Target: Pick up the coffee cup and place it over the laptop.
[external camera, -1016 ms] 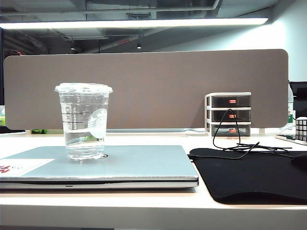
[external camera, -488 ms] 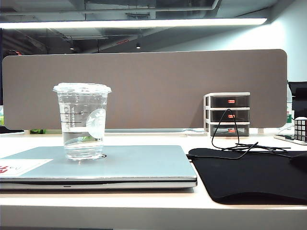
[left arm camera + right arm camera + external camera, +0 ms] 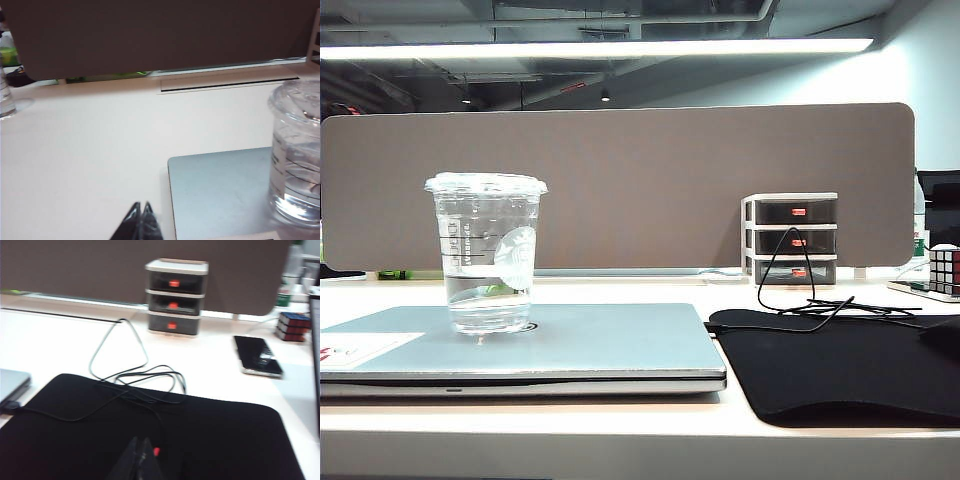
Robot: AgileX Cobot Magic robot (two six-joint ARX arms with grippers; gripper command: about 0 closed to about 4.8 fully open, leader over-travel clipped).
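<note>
Clear coffee cup (image 3: 296, 160) beside closed left hand (image 3: 140, 206)

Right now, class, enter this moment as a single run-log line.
coffee cup: upright on closed laptop, lid on | left gripper: shut, empty, above table beside laptop | right gripper: shut, empty, over mouse pad

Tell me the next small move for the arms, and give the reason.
Probably none beyond keeping both arms back. The coffee cup stands upright on the closed laptop, touched by nothing. The left gripper is shut over the bare table beside the laptop; the right gripper is shut above the black mouse pad.
</note>
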